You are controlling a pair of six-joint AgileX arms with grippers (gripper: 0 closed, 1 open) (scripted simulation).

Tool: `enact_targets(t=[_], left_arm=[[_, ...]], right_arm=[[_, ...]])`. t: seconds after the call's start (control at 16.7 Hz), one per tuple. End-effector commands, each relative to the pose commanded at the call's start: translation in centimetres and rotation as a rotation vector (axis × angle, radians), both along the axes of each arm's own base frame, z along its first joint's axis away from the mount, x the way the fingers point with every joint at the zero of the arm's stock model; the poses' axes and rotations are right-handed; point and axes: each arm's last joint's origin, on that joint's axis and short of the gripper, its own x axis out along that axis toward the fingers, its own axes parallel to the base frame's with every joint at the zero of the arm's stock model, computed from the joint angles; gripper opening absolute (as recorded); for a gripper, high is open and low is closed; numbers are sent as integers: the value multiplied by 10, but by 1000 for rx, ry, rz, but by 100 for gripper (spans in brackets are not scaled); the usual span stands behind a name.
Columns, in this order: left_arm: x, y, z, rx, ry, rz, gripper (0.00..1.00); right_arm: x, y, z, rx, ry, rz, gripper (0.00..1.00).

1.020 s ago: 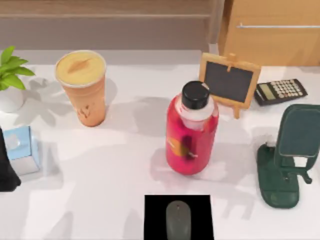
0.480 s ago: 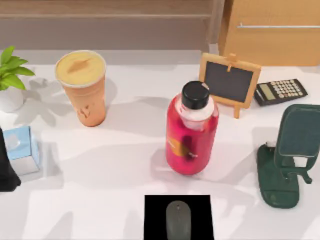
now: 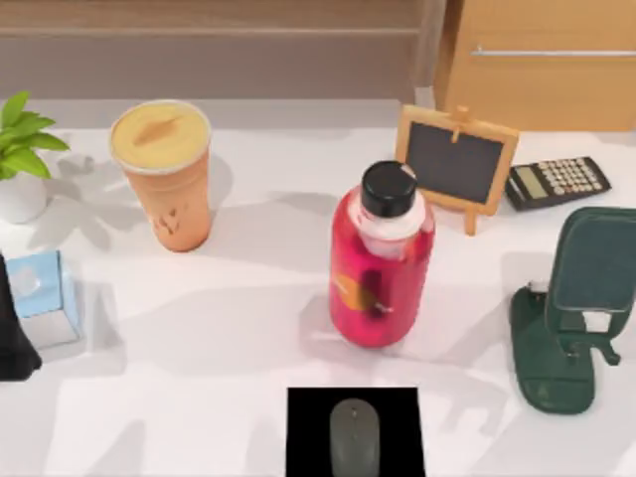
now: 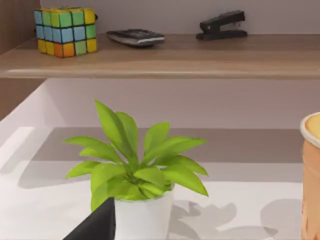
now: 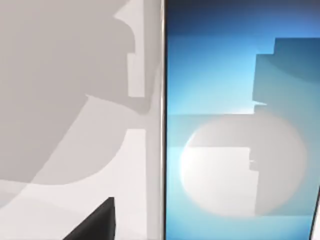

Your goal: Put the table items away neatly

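Table: broad white top carrying every item below; bare surface across the centre-left.
Phone stand: dark green, at the table's right side, cradle vacant. Judged the destination for the smartphone.
Red bottle: black cap, upright at table centre, just behind the mouse pad. Not a task item; judged an obstacle for any reach across the middle.
Orange cup: tall, yellowish top, upright at the rear left, near the potted plant. Untouched.
Mouse pad: black square at the front edge, centre.
Computer mouse: grey oval, resting on the mouse pad, roughly centred. Judged already placed.
Smartphone: pale blue lit screen, lying flat on the white surface, seen close in the right wrist view. Its place on the table cannot be told from the top view.
Right gripper: its camera sits directly over the smartphone. Finger state: cannot tell.
Left gripper: its camera faces the potted plant and the cup's edge, at the table's left. Finger state: cannot tell.
Step in hand: judged to be the approach to the smartphone by the right arm; 2 of 3 items not yet stowed.
Next move: calls for descending square to the phone's long edges, gripping across its width, then carrying it to the stand without tipping.
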Motion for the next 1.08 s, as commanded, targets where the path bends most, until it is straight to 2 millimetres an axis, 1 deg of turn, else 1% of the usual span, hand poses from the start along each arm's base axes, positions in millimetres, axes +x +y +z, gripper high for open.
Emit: enact_targets(t=[0.18,0.3,0.36,0.6,1.08], left_arm=[[0,0,0,0,0,0,100],[0,0,0,0,0,0,100],[0,0,0,0,0,0,100],[0,0,0,0,0,0,100],[0,0,0,0,0,0,100]], right_arm=[[0,0,-30,-3,-5,1,100],[-1,0,-45,-1,-3,1,100],[-1,0,-49,-1,-1,1,100],[-1,0,-50,0,-1,1,100],[-1,0,-50,0,-1,1,40]])
